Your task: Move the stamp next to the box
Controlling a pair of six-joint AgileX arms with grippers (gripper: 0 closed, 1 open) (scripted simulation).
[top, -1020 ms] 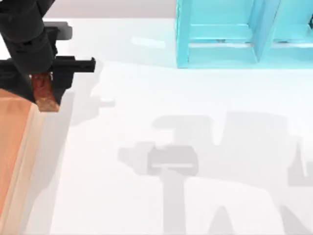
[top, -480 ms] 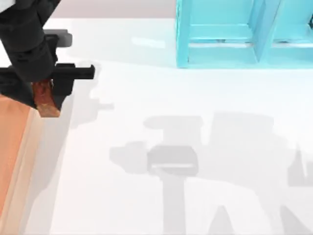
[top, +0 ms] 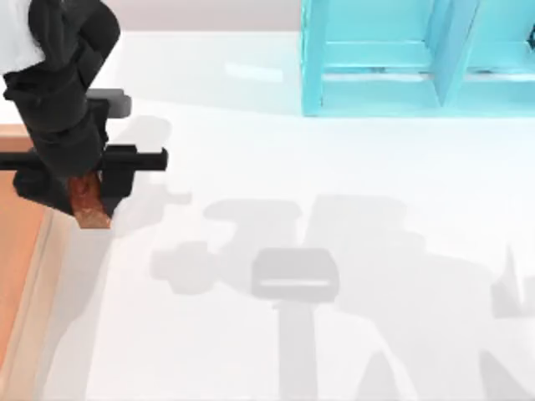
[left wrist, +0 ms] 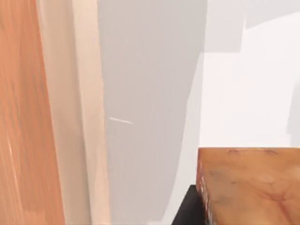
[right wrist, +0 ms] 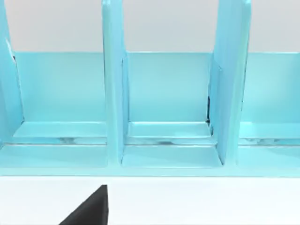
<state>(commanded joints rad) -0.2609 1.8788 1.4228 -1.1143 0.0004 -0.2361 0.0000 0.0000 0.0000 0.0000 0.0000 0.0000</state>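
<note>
The stamp (top: 90,205), a small reddish-brown glossy block, is held in my left gripper (top: 84,185), which is shut on it at the table's left. It hangs just right of the box (top: 17,267), an orange-tan tray with a pale rim running along the left edge. In the left wrist view the stamp (left wrist: 248,187) shows close up, with the white table between it and the box rim (left wrist: 89,117). A black part of my right gripper (right wrist: 89,211) points toward the shelf.
A turquoise-blue shelf unit (top: 418,58) stands at the back right, and its open compartments (right wrist: 168,103) face the right wrist camera. White table surface (top: 318,251) with arm shadows spreads across the middle and right.
My left gripper has carried the stamp toward the table's front and slightly right, staying beside the box rim. The arm shadows on the table have shifted.
</note>
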